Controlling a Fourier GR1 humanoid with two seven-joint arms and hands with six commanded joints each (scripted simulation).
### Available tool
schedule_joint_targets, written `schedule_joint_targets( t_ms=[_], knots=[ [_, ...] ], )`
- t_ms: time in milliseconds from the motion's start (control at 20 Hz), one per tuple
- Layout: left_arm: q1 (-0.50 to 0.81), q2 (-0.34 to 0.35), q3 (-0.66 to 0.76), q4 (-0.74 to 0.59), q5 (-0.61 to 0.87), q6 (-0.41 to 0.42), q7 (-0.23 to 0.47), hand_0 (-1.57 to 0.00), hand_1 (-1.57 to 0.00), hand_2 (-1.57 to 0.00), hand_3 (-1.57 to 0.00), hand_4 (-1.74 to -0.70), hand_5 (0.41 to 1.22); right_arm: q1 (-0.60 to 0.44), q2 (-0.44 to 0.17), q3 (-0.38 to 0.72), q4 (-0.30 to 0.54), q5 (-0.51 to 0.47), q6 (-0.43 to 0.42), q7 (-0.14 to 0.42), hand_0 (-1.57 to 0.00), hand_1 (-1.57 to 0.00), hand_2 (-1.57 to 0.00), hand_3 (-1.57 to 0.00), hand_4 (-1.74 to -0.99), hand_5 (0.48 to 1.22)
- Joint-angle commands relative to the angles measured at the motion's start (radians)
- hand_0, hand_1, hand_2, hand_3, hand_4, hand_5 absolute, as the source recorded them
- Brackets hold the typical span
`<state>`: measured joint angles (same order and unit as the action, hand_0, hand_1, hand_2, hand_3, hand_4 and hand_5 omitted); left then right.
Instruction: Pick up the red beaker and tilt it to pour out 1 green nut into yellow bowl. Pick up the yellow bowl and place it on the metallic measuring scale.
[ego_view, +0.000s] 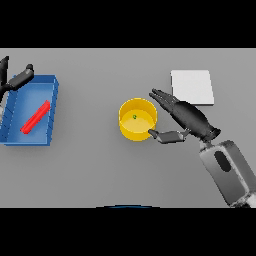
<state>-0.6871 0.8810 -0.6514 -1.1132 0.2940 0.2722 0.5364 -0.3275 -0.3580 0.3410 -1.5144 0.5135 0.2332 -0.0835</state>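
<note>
The yellow bowl (137, 119) stands upright near the middle of the grey table, with one small green nut (134, 117) inside it. My right hand (184, 116) is just right of the bowl, open, with straight fingers by the bowl's far right rim and the thumb by its near right side. The red beaker (35, 117) lies on its side inside the blue bin (54, 107) at the left. The flat pale scale (192, 86) lies behind my right hand. My left hand (16, 79) hovers at the bin's far left corner, fingers relaxed and holding nothing.
The blue bin takes up the table's left edge. The scale sits at the far right, about a hand's length from the bowl.
</note>
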Motion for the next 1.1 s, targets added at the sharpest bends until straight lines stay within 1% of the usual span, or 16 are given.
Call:
schedule_joint_targets(
  t_ms=[0, 100, 200, 250, 300, 400, 450, 500, 550, 650, 700, 750, 850, 900, 1000, 1050],
  knots=[
    [-0.002, 0.003, -0.002, -0.005, 0.000, -0.007, 0.001, 0.00, 0.00, 0.00, 0.00, -0.75, 0.711, -0.025, -0.006, 0.025, 0.005, 0.029, 0.010, 0.000, 0.00, 0.00, 0.00, 0.00, -1.230, 0.620],
    [0.006, 0.000, -0.005, -0.007, 0.002, -0.005, 0.002, 0.00, 0.00, 0.00, 0.00, -0.75, 0.713, -0.073, -0.024, 0.066, 0.038, 0.068, 0.046, -0.015, 0.00, 0.00, 0.00, 0.00, -1.229, 0.616],
    [0.017, 0.008, 0.002, -0.017, 0.008, 0.000, -0.016, 0.00, 0.00, 0.00, 0.00, -0.75, 0.714, -0.118, -0.042, 0.103, 0.048, 0.092, 0.090, -0.041, 0.00, 0.00, 0.00, 0.00, -1.234, 0.620],
    [0.009, 0.005, 0.007, -0.004, 0.011, -0.004, -0.018, 0.00, 0.00, 0.00, 0.00, -0.75, 0.716, -0.139, -0.042, 0.123, 0.068, 0.109, 0.100, -0.049, 0.00, 0.00, 0.00, 0.00, -1.231, 0.625],
    [0.007, 0.005, 0.011, 0.001, 0.015, -0.010, -0.022, 0.00, 0.00, 0.00, 0.00, -0.76, 0.717, -0.165, -0.047, 0.142, 0.086, 0.128, 0.117, -0.046, 0.00, 0.00, 0.00, 0.00, -1.226, 0.632],
    [0.015, 0.004, 0.015, 0.003, 0.021, -0.011, -0.031, 0.00, 0.00, 0.00, 0.00, -0.76, 0.720, -0.185, -0.057, 0.173, 0.094, 0.148, 0.146, -0.065, 0.00, 0.00, 0.00, 0.00, -1.212, 0.638],
    [0.018, 0.000, 0.017, 0.000, 0.026, -0.011, -0.045, 0.00, 0.00, 0.00, 0.00, -0.77, 0.721, -0.196, -0.051, 0.190, 0.109, 0.158, 0.156, -0.064, 0.00, 0.00, 0.00, 0.00, -1.210, 0.641],
    [0.008, -0.003, 0.021, 0.009, 0.028, -0.013, -0.042, 0.00, 0.00, 0.00, 0.00, -0.77, 0.721, -0.208, -0.045, 0.200, 0.114, 0.162, 0.168, -0.059, 0.00, 0.00, 0.00, 0.00, -1.212, 0.645],
    [0.019, 0.001, 0.030, 0.002, 0.040, -0.013, -0.060, 0.00, 0.00, 0.00, 0.00, -0.78, 0.721, -0.213, -0.054, 0.204, 0.116, 0.166, 0.177, -0.068, 0.00, 0.00, 0.00, 0.00, -1.214, 0.648],
    [0.022, 0.002, 0.024, -0.003, 0.034, -0.006, -0.046, 0.00, 0.00, 0.00, 0.00, -0.78, 0.725, -0.233, -0.046, 0.227, 0.166, 0.190, 0.166, -0.088, 0.00, 0.00, 0.00, 0.00, -1.220, 0.651],
    [0.010, -0.014, 0.023, 0.009, 0.034, -0.006, -0.043, 0.00, 0.00, 0.00, 0.00, -0.79, 0.728, -0.249, -0.033, 0.233, 0.186, 0.190, 0.166, -0.093, 0.00, 0.00, 0.00, 0.00, -1.224, 0.653],
    [0.019, -0.004, 0.028, 0.000, 0.038, -0.006, -0.056, 0.00, 0.00, 0.00, 0.00, -0.79, 0.729, -0.251, -0.035, 0.245, 0.202, 0.197, 0.170, -0.115, 0.00, 0.00, 0.00, 0.00, -1.228, 0.656],
    [0.014, -0.003, 0.027, 0.002, 0.035, -0.007, -0.054, 0.00, 0.00, 0.00, 0.00, -0.80, 0.727, -0.271, -0.026, 0.260, 0.228, 0.209, 0.176, -0.113, 0.00, 0.00, 0.00, 0.00, -1.242, 0.664],
    [0.020, 0.002, 0.028, -0.006, 0.036, -0.007, -0.058, 0.00, 0.00, 0.00, 0.00, -0.80, 0.725, -0.275, -0.030, 0.269, 0.252, 0.221, 0.172, -0.123, 0.00, 0.00, 0.00, 0.00, -1.249, 0.669],
    [0.030, 0.011, 0.032, -0.016, 0.043, -0.008, -0.062, 0.00, 0.00, 0.00, 0.00, -0.80, 0.724, -0.293, -0.017, 0.278, 0.281, 0.222, 0.183, -0.128, 0.00, 0.00, 0.00, 0.00, -1.260, 0.676],
    [0.032, 0.004, 0.029, -0.010, 0.042, -0.007, -0.063, 0.00, 0.00, 0.00, 0.00, -0.80, 0.723, -0.293, -0.018, 0.284, 0.285, 0.223, 0.194, -0.129, 0.00, 0.00, 0.00, 0.00, -1.265, 0.680]
  ],
)
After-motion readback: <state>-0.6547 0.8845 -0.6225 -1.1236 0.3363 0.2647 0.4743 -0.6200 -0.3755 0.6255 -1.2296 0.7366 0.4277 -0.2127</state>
